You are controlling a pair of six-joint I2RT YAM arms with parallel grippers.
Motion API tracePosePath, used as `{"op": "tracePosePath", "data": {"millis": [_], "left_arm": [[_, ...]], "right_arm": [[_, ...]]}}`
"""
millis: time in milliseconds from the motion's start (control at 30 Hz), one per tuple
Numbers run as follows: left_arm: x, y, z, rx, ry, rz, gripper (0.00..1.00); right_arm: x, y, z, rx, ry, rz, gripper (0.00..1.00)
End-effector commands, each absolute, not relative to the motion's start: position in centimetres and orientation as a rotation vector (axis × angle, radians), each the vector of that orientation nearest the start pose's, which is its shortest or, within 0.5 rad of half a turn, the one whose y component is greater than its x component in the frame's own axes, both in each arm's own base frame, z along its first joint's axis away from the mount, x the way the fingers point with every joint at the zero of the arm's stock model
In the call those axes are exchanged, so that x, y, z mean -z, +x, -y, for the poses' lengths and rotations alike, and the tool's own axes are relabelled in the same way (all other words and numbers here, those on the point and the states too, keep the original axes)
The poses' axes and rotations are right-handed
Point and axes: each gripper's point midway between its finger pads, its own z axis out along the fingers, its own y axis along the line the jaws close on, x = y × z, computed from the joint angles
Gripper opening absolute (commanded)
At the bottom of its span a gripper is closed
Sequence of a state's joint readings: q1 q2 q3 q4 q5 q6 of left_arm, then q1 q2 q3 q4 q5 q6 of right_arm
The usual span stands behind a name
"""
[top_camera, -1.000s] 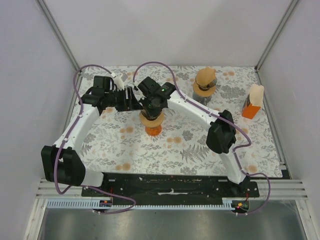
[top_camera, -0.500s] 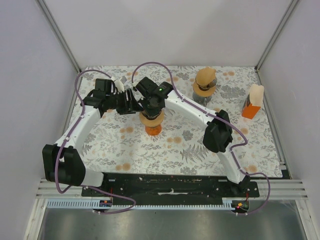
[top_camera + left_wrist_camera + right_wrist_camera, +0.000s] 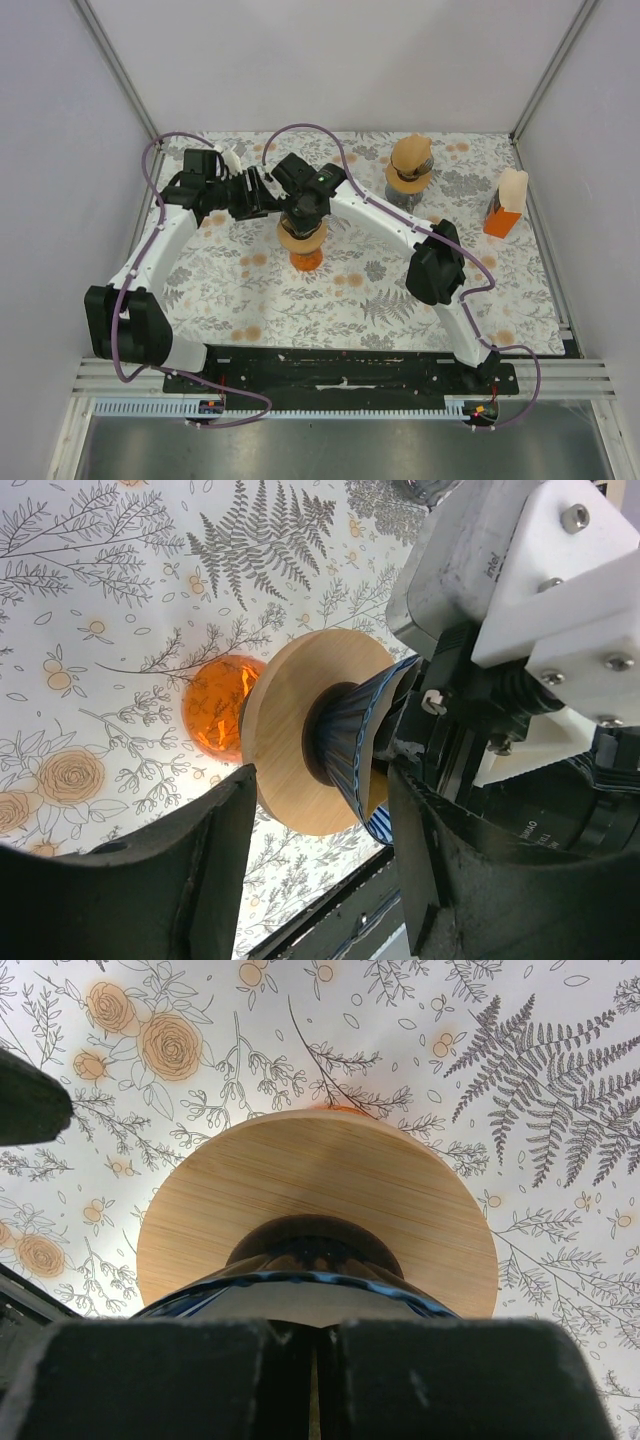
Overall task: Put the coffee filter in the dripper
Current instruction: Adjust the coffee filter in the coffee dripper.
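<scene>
At the table's middle, the ribbed blue dripper (image 3: 345, 745) sits in its wooden collar (image 3: 285, 750) on an orange cup (image 3: 215, 720). The right gripper (image 3: 315, 1360), fingers pressed together, hides the dripper's mouth. Only a tan sliver of coffee filter (image 3: 377, 792) shows inside. The left gripper (image 3: 320, 780), about half open beside the collar, has shifted slightly farther back than a second ago.

left fingers (image 3: 262, 188): edged farther back, away from camera | right arm (image 3: 436, 262) elbow: shifted slightly left

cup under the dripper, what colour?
Cup is translucent orange; left wrist view shows it best.
</scene>
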State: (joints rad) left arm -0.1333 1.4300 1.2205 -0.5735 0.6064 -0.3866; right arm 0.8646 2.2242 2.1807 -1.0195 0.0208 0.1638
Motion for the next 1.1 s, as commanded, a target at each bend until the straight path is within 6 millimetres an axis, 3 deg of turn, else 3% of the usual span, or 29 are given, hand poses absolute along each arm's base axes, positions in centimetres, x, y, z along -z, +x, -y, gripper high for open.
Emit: {"op": "tracePosePath", "data": {"millis": [0, 100, 267, 600, 833, 1067], "left_arm": [[-22.6, 34.4, 17.6, 1.079, 0.028, -2.293, 0.60], [-21.2, 33.7, 17.5, 1.084, 0.015, -2.322, 0.57], [-20.5, 32.8, 17.9, 1.121, 0.016, -2.331, 0.52], [-20.1, 32.6, 17.4, 1.072, 0.036, -2.336, 0.25], [-20.3, 32.8, 16.9, 1.024, 0.057, -2.336, 0.20], [-21.1, 33.1, 16.9, 1.007, 0.084, -2.317, 0.20]], "right_arm": [[-12.3, 31.5, -40.6, -0.369, -0.989, -2.524, 0.00], [-13.5, 31.9, -40.8, -0.376, -0.979, -2.489, 0.00], [-15.2, 32.2, -41.1, -0.390, -0.981, -2.438, 0.00], [-20.1, 33.3, -40.7, -0.405, -0.913, -2.320, 0.00], [-23.9, 34.1, -39.0, -0.423, -0.854, -2.252, 0.00], [-26.3, 33.9, -38.1, -0.450, -0.876, -2.190, 0.00]]}}
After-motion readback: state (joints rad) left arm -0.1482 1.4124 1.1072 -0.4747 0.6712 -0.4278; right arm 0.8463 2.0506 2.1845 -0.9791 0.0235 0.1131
